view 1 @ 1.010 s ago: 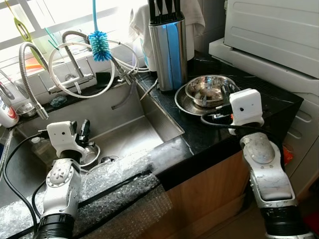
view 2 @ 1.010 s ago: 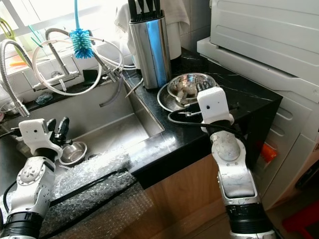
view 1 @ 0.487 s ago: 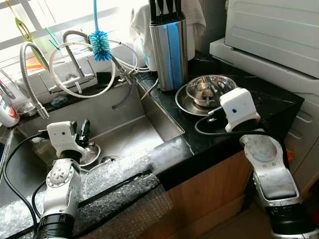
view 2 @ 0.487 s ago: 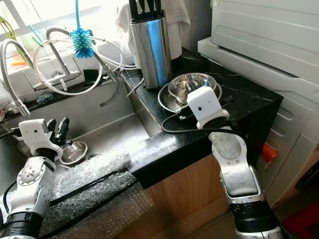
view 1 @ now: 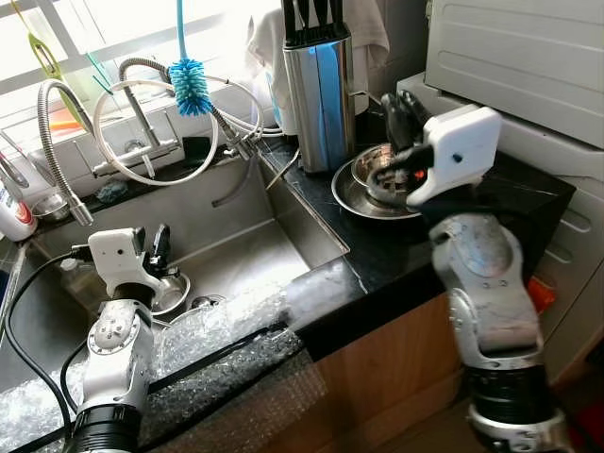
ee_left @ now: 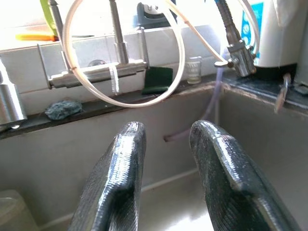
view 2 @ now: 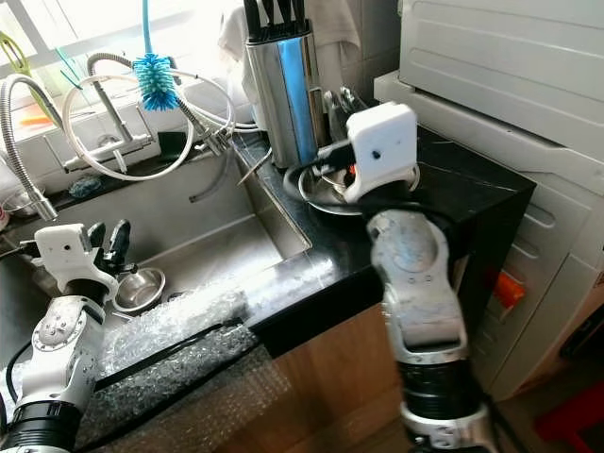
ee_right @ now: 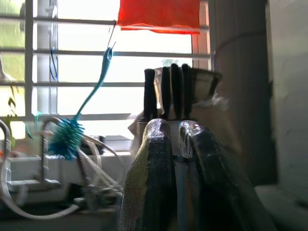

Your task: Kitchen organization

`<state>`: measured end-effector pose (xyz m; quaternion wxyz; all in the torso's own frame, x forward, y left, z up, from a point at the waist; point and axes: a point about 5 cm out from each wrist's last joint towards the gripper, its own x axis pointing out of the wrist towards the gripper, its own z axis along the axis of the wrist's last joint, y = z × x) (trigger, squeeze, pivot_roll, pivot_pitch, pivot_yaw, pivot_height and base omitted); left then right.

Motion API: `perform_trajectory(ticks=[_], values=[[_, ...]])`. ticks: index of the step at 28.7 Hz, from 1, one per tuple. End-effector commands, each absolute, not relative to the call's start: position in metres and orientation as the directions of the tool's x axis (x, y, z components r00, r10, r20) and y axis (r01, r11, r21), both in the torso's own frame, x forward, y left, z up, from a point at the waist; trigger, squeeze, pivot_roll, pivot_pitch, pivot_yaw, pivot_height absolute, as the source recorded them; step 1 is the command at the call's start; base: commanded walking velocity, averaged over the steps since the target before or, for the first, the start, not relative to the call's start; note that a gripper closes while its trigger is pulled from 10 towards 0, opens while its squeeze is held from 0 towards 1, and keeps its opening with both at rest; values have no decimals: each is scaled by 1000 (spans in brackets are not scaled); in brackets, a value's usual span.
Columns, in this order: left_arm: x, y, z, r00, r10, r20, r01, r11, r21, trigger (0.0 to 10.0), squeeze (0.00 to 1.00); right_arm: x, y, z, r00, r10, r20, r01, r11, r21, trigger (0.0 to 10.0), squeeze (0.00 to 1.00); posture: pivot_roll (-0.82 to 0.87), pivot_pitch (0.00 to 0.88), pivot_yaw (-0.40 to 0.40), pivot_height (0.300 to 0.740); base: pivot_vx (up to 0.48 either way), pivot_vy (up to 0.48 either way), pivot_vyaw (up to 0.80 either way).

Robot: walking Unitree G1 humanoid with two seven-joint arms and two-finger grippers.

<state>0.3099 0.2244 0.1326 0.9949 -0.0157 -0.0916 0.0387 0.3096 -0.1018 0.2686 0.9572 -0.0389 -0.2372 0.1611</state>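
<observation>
The right gripper (view 1: 401,99) is raised above the black counter (view 1: 510,193), its two black fingers (ee_right: 154,183) drawn narrow, almost touching, with a thin metal utensil between them. It hangs just over a steel bowl (view 1: 377,175) that sits in a wider steel plate (view 1: 354,198) on the counter, beside the tall steel knife block (view 1: 319,90) with black handles standing up from it. Behind the knife block is a white cloth (view 1: 264,38), and to the robot's right a large white appliance (view 1: 528,57) stands beyond the counter's far end.

The left gripper (view 1: 159,247) rests low over the sink (view 1: 236,236), its fingers (ee_left: 120,173) a little apart and holding nothing. Just beside it, on the sink floor, lies a small steel dish (view 2: 140,288). Bubble wrap (view 1: 217,340) covers the near edge of the sink. Along the back ledge are a coiled spring tap (view 1: 57,142), a loop of white hose (view 1: 160,123), a dark green sponge (ee_left: 158,79) and a small glass (ee_left: 194,70). A blue bottle brush (view 1: 189,80) hangs above the tap by the bright window.
</observation>
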Motion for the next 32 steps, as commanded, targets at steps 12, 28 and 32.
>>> perform_trajectory(ticks=[12,28,32], values=[[305,226,145,964,57,259,-65,998,24,10000,0,293,-43,254,777,502,380,-567,820,75,10000,0,-152,0,175,740,0,0,0],[299,186,176,896,-239,374,93,925,369,10000,0,290,-31,251,731,589,344,-663,731,158,10000,0,-145,0,162,740,0,0,0],[297,180,176,888,-267,374,110,914,391,10000,0,290,-28,247,723,610,326,-677,719,155,10000,0,-142,0,160,740,0,0,0]])
